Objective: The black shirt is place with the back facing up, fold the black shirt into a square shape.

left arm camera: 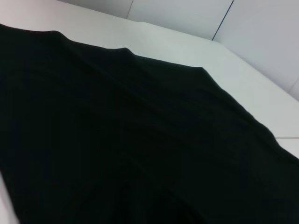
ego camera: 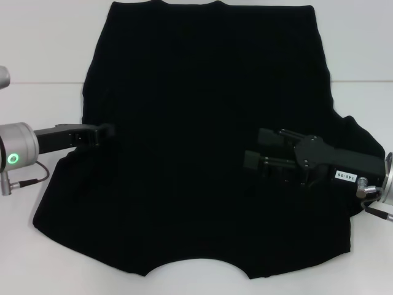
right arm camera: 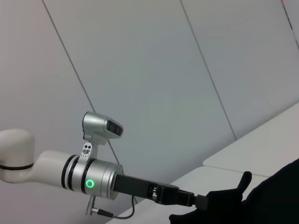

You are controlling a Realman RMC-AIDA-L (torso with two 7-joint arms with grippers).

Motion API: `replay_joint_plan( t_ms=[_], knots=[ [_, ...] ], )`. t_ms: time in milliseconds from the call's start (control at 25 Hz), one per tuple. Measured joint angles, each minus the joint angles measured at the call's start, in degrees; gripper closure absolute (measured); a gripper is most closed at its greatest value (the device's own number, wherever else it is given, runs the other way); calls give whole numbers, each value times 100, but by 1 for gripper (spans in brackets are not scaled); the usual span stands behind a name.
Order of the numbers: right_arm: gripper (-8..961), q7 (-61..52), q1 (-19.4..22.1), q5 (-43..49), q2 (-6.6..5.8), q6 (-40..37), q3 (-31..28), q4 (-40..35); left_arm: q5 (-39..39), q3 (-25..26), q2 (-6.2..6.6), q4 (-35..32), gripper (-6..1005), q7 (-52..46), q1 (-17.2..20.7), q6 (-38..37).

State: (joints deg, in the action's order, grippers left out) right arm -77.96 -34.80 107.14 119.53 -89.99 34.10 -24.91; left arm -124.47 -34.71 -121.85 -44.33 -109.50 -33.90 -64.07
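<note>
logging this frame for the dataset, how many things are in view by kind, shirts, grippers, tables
black shirt: 1
grippers: 2, the left gripper at the shirt's left edge, the right gripper over the shirt's right side
white table: 1
total: 4

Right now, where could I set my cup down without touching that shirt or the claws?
Bare white table lies at both far corners beside the black shirt, and along the near left edge. The middle is crowded: shirt, left claw and right claw.
</note>
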Motion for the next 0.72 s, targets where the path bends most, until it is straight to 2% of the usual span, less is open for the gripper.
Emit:
replay_joint_plan(
  t_ms=[240, 440, 640, 720],
  knots=[
    [28, -3, -3, 0, -3, 0, 0, -7, 30, -1, -54, 40, 958, -34, -48, -100],
    [28, -40, -10, -6, -20, -7, -9, -40, 22, 0, -53, 81, 858, -46, -103, -400],
    [29, -161, -9, -73, -91, 20, -21, -42, 119, 60, -2, 43, 757, -17, -106, -973],
    [29, -322, -5, -74, -136, 71, -28, -74, 236, 59, 17, 56, 678, 104, -86, -1230]
  ],
)
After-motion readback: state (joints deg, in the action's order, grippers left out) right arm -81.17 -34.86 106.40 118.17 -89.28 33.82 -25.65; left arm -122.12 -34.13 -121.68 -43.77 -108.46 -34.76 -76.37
